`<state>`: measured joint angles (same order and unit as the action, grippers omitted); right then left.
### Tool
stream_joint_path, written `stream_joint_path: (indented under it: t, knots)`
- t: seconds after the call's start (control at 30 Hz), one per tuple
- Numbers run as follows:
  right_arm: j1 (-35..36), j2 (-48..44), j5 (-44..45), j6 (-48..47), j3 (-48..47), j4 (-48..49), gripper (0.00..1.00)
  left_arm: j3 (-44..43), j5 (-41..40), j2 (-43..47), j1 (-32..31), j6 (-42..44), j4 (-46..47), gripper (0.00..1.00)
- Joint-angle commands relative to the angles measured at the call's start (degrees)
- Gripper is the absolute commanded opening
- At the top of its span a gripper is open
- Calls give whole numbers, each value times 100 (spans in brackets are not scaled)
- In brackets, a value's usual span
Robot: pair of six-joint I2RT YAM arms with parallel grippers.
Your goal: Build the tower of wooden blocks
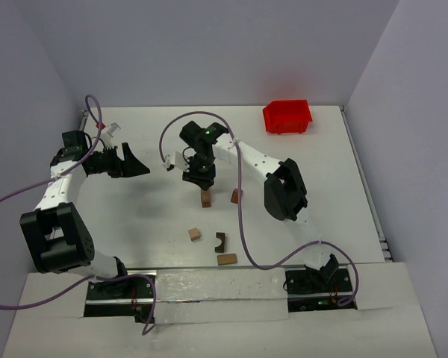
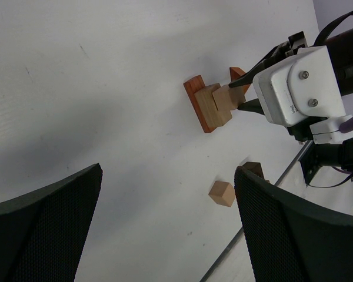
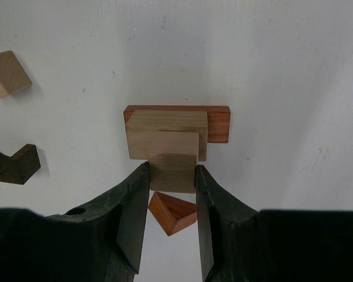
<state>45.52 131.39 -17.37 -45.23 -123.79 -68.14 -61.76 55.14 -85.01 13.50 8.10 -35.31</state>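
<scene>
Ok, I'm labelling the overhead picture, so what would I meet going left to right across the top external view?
left gripper → tower, its top block held by the right gripper → arch-notched block → reddish block → red bin. Tan cube and flat bar left out: they overlap neighbours.

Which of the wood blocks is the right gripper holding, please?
The small pale block atop the tower, gripped on both sides by the right gripper; every other block lies beneath it or loose on the table.
</scene>
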Motion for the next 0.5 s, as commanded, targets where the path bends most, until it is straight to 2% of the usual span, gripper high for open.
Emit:
stream_joint_path:
  t: [0.0, 0.47]
  knots:
    - [33, -102, 2, 41, -269, 104, 5, -126, 163, -3, 13, 78, 265, 99]
    - [29, -52, -55, 58, -278, 99, 6, -119, 163, 2, 21, 95, 269, 99]
